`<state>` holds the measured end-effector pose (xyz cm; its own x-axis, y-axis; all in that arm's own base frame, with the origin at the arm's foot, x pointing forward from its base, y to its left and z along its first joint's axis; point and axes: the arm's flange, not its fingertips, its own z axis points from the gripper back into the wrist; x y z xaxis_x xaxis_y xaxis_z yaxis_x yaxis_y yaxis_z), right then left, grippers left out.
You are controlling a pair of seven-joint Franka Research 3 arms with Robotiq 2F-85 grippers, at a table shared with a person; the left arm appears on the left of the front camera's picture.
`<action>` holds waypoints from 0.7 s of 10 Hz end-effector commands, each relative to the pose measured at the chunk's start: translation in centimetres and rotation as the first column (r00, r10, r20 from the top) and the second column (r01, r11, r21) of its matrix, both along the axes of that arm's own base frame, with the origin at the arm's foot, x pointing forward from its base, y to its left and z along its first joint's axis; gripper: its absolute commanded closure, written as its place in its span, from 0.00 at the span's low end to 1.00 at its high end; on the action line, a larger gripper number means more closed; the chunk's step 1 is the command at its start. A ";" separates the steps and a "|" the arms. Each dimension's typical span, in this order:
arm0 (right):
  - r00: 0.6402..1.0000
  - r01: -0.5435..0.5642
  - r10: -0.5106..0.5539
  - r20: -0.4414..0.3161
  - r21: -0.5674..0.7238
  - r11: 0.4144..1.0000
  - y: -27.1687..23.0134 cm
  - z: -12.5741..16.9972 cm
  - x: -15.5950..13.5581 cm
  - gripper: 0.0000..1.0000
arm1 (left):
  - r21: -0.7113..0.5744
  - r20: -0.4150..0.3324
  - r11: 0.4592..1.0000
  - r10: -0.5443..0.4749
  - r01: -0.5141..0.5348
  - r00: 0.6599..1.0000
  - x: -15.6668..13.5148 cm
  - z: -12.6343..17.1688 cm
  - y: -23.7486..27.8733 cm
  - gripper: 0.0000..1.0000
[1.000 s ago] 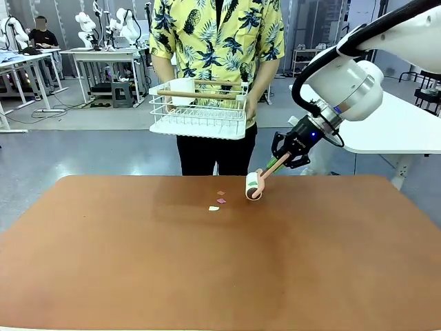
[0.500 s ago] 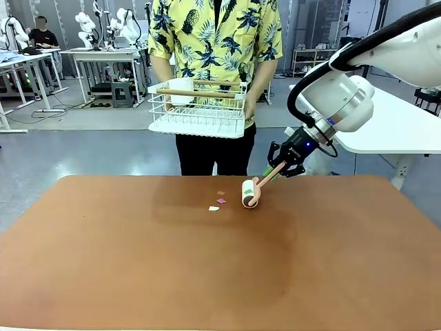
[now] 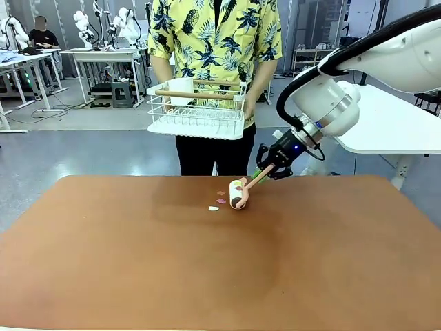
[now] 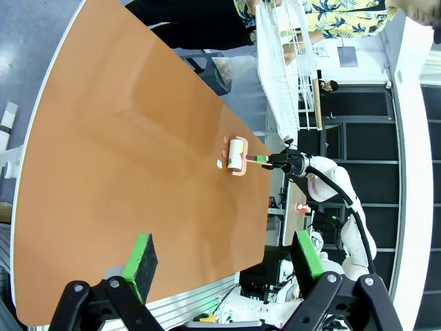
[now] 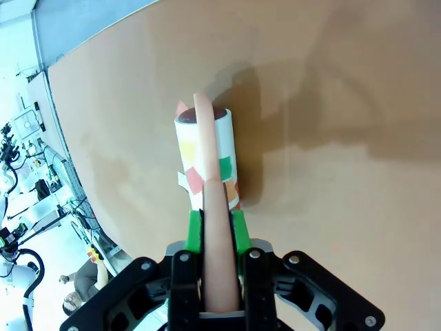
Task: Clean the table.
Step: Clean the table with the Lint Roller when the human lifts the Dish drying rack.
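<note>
Pinching the pink handle (image 3: 256, 178) of a lint roller (image 3: 238, 193), my right gripper (image 3: 271, 164) sets the white roll on the far middle of the terracotta desk (image 3: 207, 276), which stretches between me and a person (image 3: 213, 34) standing at its far side. The roll lies just beside a few small paper scraps (image 3: 214, 207). My left gripper (image 4: 224, 258) hangs spread wide over the desk, and the person holds a white wire dish rack (image 3: 198, 110) above its far edge.

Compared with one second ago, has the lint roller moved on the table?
Yes. The lint roller, held in the right hand, has rolled left across the table, closer to the small paper scraps, which lie where they were.
</note>
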<state>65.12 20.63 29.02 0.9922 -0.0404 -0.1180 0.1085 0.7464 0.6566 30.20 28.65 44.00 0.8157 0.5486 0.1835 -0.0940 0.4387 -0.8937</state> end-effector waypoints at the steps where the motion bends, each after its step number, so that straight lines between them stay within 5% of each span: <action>1: 0.996 -0.023 0.016 -0.087 -0.071 0.997 5.2 -4.8 -3.0 0.79 | -0.018 0.011 1.000 0.001 -0.001 1.000 -0.2 0.2 0.2 0.00; 7: 0.999 0.037 -0.036 0.012 -0.052 0.998 14.1 -5.1 -6.8 0.79 | -0.018 0.011 1.000 0.001 -0.001 1.000 -0.2 0.2 0.2 0.00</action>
